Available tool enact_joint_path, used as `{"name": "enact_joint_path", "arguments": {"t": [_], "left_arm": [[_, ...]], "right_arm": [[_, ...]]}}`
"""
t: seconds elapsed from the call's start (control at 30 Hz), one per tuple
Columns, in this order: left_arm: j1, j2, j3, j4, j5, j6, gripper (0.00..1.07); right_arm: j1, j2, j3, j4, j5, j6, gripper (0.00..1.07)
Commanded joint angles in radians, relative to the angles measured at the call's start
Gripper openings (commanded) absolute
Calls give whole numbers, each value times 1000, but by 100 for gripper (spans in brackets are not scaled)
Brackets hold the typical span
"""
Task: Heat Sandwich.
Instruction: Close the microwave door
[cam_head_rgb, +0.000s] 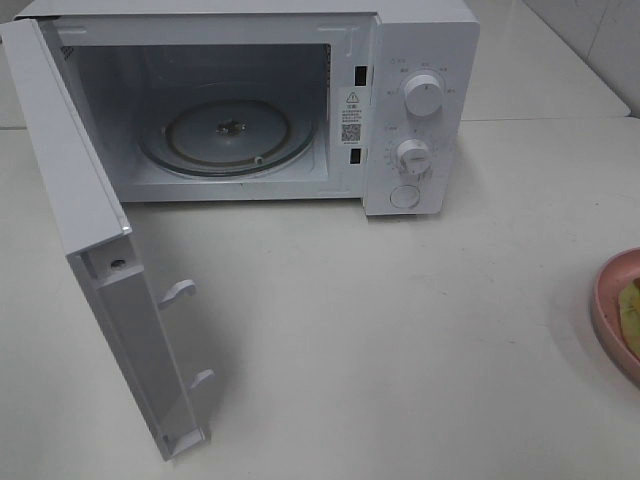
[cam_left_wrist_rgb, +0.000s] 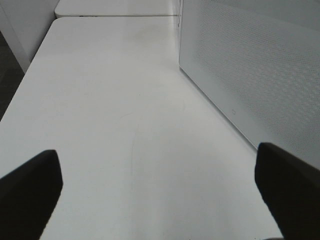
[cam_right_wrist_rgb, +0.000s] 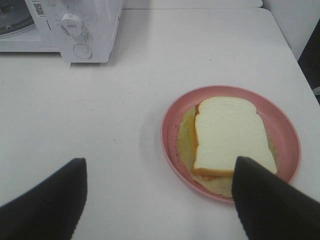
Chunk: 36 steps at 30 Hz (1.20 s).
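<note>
Sandwich (cam_right_wrist_rgb: 227, 135) sits soft and light on the pink plate (cam_right_wrist_rgb: 172, 150) well right of the open microwave (cam_head_rgb: 420, 110), right gripper (cam_right_wrist_rgb: 155, 200) spread wide above it, empty, left gripper (cam_left_wrist_rgb: 160, 190) gaping idle, so lifting by the stiff plate rim looks safest.

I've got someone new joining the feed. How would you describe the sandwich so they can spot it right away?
Start at the white microwave with its door swung open, then look to the table's right edge, where a round pink plate sits. The sandwich lies on that plate: thick white bread with a tan crust and yellow filling showing at the side, the only food in view.
</note>
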<state>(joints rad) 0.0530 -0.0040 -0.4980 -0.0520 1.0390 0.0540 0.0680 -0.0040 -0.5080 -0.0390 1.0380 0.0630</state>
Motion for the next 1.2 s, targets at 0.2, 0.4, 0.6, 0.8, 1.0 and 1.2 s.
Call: {"name": "enact_joint_path", "arguments": {"t": [0.2, 0.4, 0.6, 0.8, 1.0, 1.2], "left_arm": [[1, -21, 4, -2, -9, -6, 101], [1, -21, 4, -2, -9, -6, 101], [1, -21, 4, -2, -9, -6, 101], [1, -21, 4, -2, -9, -6, 101], [1, -21, 4, -2, -9, -6, 101], [1, -21, 4, -3, -9, -6, 101]], "right_arm": [[-6, -27, 1, 2, -1, -11, 76], [-6, -27, 1, 2, -1, -11, 76], [-6, -27, 1, 2, -1, -11, 76], [-6, -27, 1, 2, -1, -11, 76], [-6, -27, 1, 2, -1, -11, 76], [-6, -27, 1, 2, -1, -11, 76]]}}
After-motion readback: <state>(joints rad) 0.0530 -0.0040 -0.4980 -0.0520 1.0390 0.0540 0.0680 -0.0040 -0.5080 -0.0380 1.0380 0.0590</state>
